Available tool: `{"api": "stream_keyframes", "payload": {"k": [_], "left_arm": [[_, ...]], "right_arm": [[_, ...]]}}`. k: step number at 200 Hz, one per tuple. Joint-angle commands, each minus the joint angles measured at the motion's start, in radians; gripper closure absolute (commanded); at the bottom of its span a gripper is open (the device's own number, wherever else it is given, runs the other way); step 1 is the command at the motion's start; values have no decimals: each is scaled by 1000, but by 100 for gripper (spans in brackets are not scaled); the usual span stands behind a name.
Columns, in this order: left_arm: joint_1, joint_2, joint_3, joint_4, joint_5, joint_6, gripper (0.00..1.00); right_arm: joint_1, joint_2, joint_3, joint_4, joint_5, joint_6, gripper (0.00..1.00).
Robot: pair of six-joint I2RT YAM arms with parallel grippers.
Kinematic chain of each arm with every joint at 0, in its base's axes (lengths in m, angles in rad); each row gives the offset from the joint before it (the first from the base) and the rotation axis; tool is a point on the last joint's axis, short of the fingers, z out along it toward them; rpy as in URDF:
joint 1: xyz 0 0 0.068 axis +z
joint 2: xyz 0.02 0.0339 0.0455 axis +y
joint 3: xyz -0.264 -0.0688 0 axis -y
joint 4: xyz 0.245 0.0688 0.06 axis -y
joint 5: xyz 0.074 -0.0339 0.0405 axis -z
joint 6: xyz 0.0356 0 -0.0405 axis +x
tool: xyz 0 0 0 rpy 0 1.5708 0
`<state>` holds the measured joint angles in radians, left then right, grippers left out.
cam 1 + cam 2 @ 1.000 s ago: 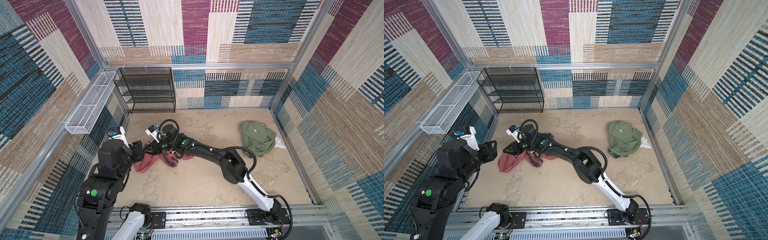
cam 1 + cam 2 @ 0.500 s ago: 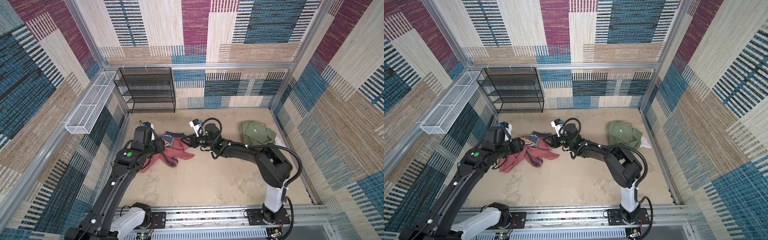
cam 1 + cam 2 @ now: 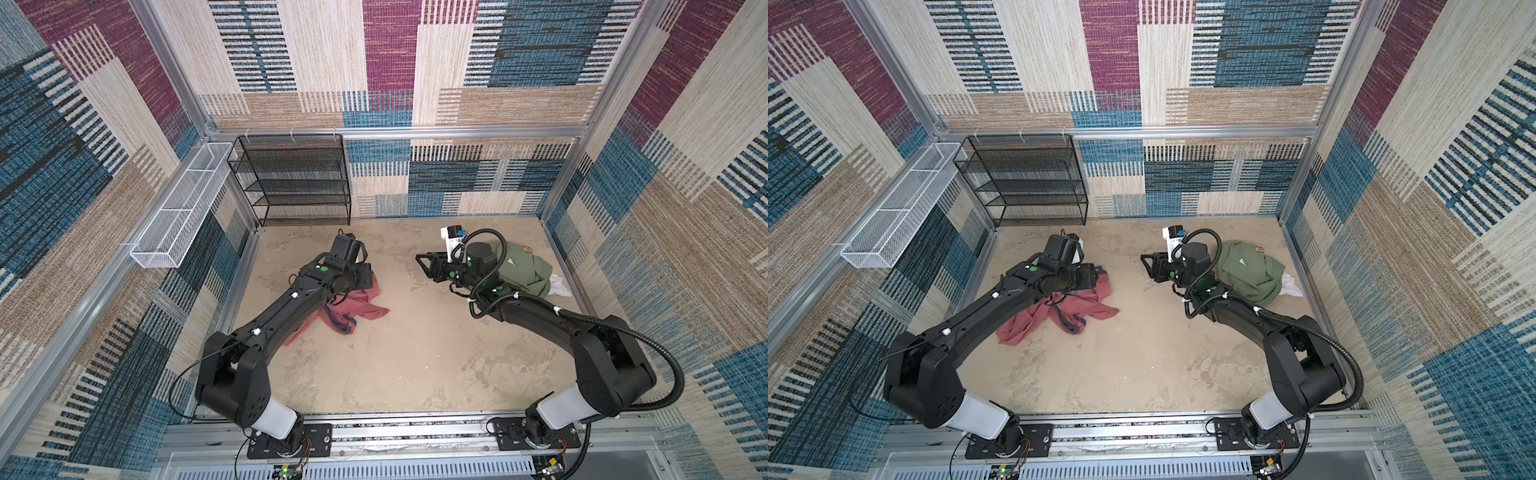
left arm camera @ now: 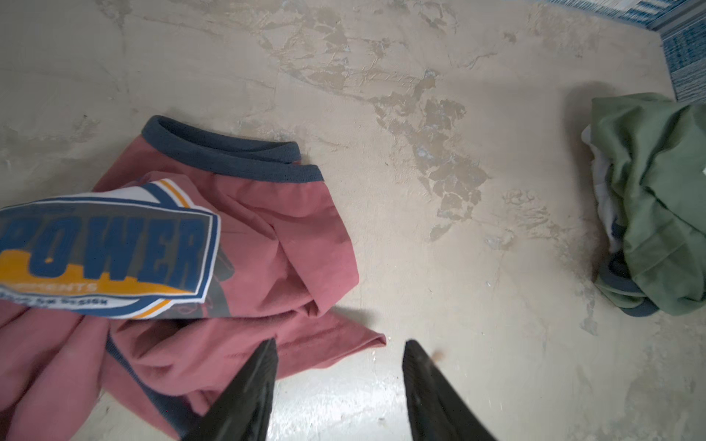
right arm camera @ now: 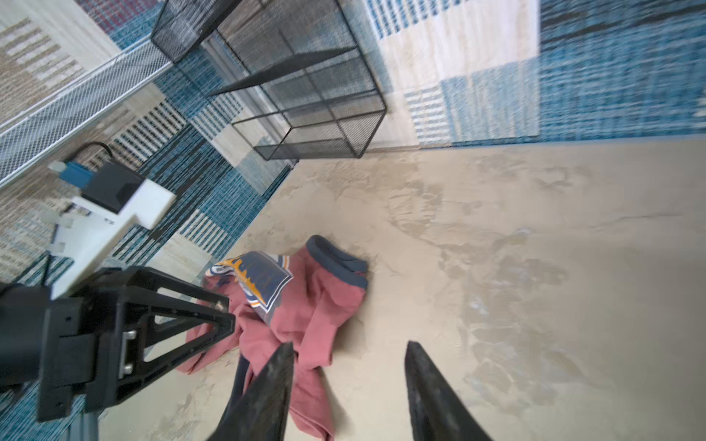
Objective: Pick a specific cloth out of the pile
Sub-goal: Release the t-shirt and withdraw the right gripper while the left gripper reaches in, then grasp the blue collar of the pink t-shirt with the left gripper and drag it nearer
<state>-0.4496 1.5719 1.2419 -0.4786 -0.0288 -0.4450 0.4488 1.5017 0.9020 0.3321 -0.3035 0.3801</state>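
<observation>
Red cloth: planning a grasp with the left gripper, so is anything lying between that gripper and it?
Nothing visible. The left gripper hangs open at the edge of the red cloth, bare floor beside it; the pile lies well apart.

The beige, mottled plaster-like floor point(image 3: 415, 353) carries three things. A crumpled brick-red cloth with grey-blue trim point(image 3: 357, 305) lies left of the middle, loosely spread. Well apart from it, by the right wall, sits a small pile point(image 3: 1250, 274): an olive-green garment point(image 3: 523, 270) heaped over a white garment point(image 3: 559, 286). A black wire-mesh shelf rack point(image 3: 291, 183) hangs in the far left corner.
</observation>
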Motion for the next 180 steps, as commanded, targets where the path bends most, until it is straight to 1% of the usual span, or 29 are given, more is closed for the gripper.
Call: {"api": "stream_keyframes", "payload": {"k": [1,27,43,68,109,136,180], "left_arm": [[-1,76,31,42,-37,-4,43],[-1,170,70,62,-39,-5,45],[-1,219,96,67,-55,-6,45],[-1,280,141,39,-77,-8,43],[-1,358,202,-7,-148,12,43],[-2,407,244,-18,-149,31,43],[-1,505,312,-56,-157,22,44]], "right_arm": [[-33,-43,-32,-8,20,-27,49],[-85,-86,-63,-21,0,-17,48],[-105,-108,-85,-13,0,-20,43],[-128,-111,-90,-16,-18,-19,42],[-143,-79,-82,-7,-39,-16,42],[-145,-62,-83,1,-50,-15,42],[-150,-48,-98,10,-63,1,42]]}}
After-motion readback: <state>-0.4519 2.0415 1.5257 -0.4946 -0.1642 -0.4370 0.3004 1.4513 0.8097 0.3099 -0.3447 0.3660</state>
